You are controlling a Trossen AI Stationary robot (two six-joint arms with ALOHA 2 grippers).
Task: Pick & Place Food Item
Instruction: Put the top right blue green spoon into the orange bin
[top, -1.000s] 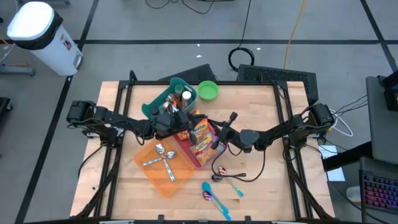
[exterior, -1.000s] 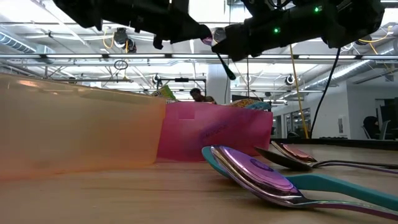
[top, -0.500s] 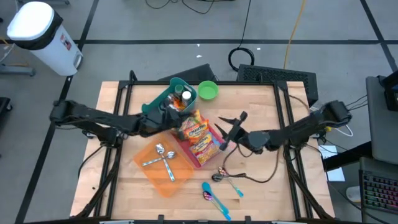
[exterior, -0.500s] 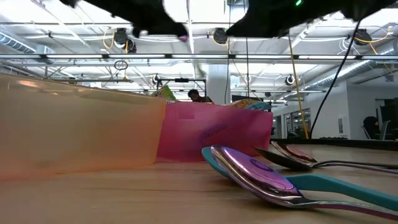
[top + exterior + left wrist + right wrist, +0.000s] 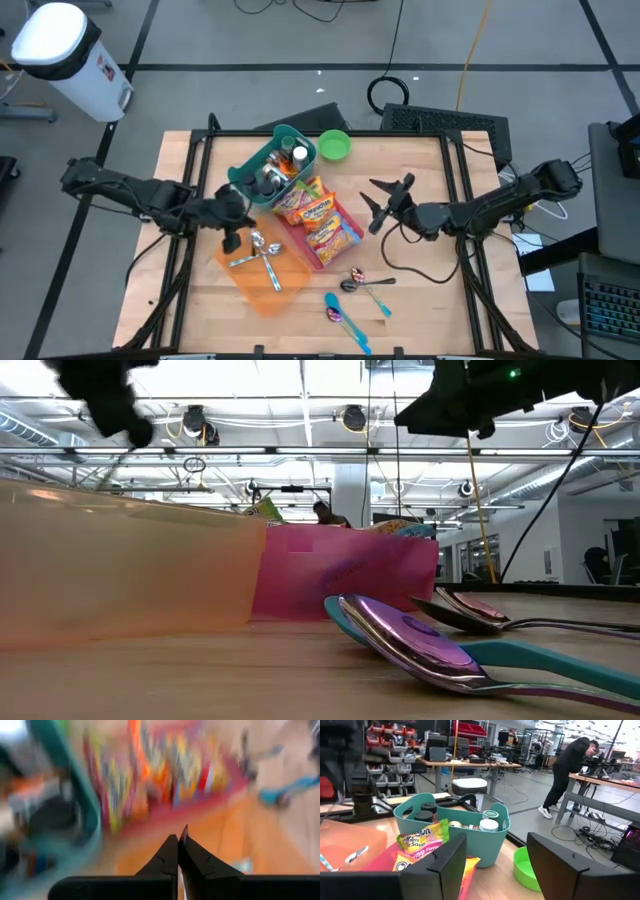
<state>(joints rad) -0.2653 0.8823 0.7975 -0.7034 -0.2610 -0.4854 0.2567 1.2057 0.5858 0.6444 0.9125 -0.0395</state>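
Observation:
Colourful snack packets (image 5: pixel 318 210) lie in a pink tray (image 5: pixel 308 250) at the table's middle; one packet (image 5: pixel 422 840) leans up at the tray's far end, against a teal basket (image 5: pixel 272 165) that holds jars and cans. My left gripper (image 5: pixel 233 238) is shut on a thin spoon, above the far left part of an orange tray (image 5: pixel 275 290); in its wrist view (image 5: pixel 179 847) the fingertips meet. My right gripper (image 5: pixel 372 205) stands open and level to the right of the pink tray, with nothing between its fingers (image 5: pixel 495 865), pointing toward the basket (image 5: pixel 455 827).
Two metal spoons (image 5: pixel 258 250) lie crossed in the orange tray. More spoons (image 5: pixel 365 285) with coloured handles lie on the wood near the front edge (image 5: pixel 420 645). A green bowl (image 5: pixel 335 146) stands at the far edge, right of the basket. A person stands in the room beyond (image 5: pixel 570 767).
My left gripper has drawn back from the basket and pink tray toward the table's left and near edges, now over the orange tray, and has tipped downward. My right gripper has pulled away from the snack packets toward the right edge, risen a little and opened. The packets stay in the pink tray.

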